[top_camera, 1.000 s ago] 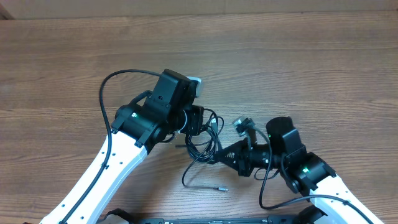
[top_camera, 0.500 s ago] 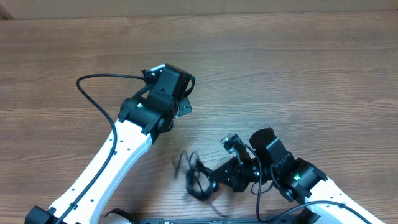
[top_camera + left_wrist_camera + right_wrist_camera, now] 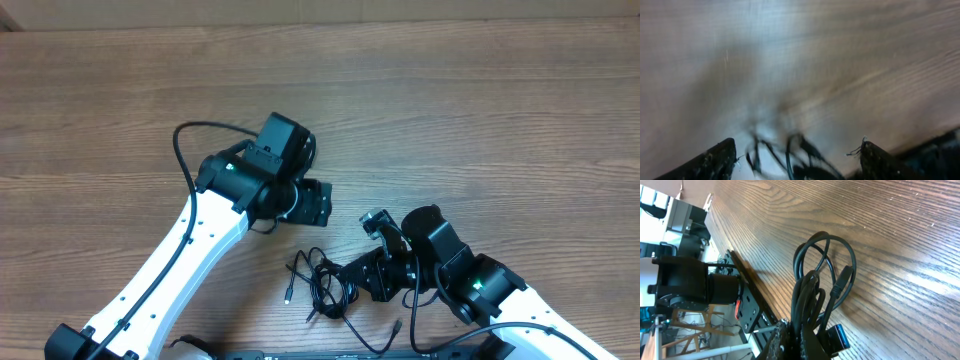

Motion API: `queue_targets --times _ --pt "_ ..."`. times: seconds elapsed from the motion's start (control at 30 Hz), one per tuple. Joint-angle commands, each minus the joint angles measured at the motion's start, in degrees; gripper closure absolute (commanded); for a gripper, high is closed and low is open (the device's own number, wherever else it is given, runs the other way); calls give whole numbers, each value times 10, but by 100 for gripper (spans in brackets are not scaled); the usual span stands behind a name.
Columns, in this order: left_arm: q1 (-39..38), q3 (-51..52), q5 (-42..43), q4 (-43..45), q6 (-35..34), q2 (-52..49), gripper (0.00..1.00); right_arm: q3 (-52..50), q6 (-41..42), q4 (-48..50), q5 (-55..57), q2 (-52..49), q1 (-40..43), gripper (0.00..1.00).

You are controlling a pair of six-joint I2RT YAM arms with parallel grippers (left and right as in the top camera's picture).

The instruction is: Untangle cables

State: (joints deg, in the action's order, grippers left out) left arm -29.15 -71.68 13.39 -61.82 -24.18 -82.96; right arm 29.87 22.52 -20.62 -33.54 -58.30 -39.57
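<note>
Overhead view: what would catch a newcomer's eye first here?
First, the black cables, bunched in a knot near the front edge of the wooden table, with the right fingers shut on the right side of the bundle. Next, the left fingers, spread wide and holding nothing, apart from the knot. The left wrist view is blurred.

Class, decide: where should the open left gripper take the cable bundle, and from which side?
Likely the loose loops of the cables away from the right gripper, which pinches the other end. Bring the left gripper down from above: those strands lie flat and spread on the table.
</note>
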Motion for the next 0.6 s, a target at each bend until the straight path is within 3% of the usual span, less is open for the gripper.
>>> queue_targets --times 0.0,0.03,0.3,0.57 --pt "-1 -4 30 -32 -110 -3 10 2 2 5 5 3 -1 96" --pt "-2 -1 31 -42 -134 -3 0 2 2 6 5 3 -1 96" --pt "-2 89 48 -21 -263 -3 0 2 2 5 5 3 -1 96" --pt "-2 206 153 108 -303 -3 22 2 2 5 5 3 -1 96"
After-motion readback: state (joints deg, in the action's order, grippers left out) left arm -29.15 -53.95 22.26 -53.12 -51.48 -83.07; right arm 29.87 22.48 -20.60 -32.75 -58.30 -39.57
